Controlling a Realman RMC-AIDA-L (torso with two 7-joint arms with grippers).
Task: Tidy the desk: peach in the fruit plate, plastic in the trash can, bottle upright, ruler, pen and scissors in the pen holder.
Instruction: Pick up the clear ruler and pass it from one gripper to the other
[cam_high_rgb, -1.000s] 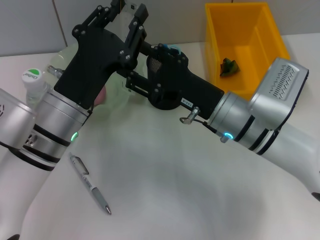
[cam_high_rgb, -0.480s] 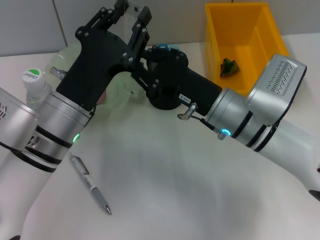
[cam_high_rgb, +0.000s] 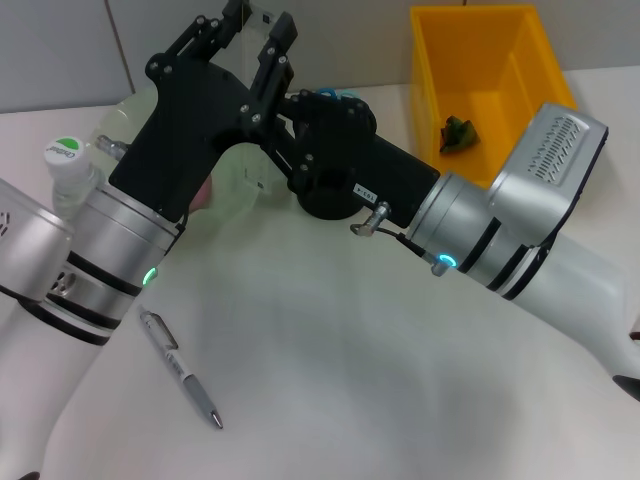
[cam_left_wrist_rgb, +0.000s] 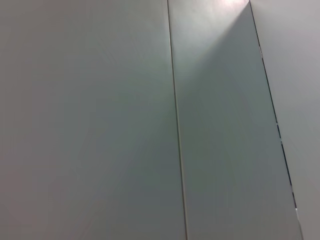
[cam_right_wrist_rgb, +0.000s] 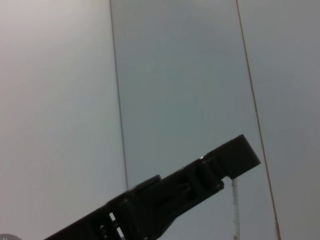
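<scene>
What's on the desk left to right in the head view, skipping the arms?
Bottle → pen → pen holder → yellow trash can, which holds a green scrap.

At the upper right sits a smooth, glossy yellow plastic bin (cam_high_rgb: 487, 80). The white matt tabletop (cam_high_rgb: 330, 380) fills the lower frame, bearing a shiny silver metal-look pen (cam_high_rgb: 182, 370) at lower left.

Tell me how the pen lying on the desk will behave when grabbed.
The pen looks slim, rigid and probably light. Lying flat on the smooth desk, it may roll or slide if nudged. Its clip might check rolling somewhat.
</scene>
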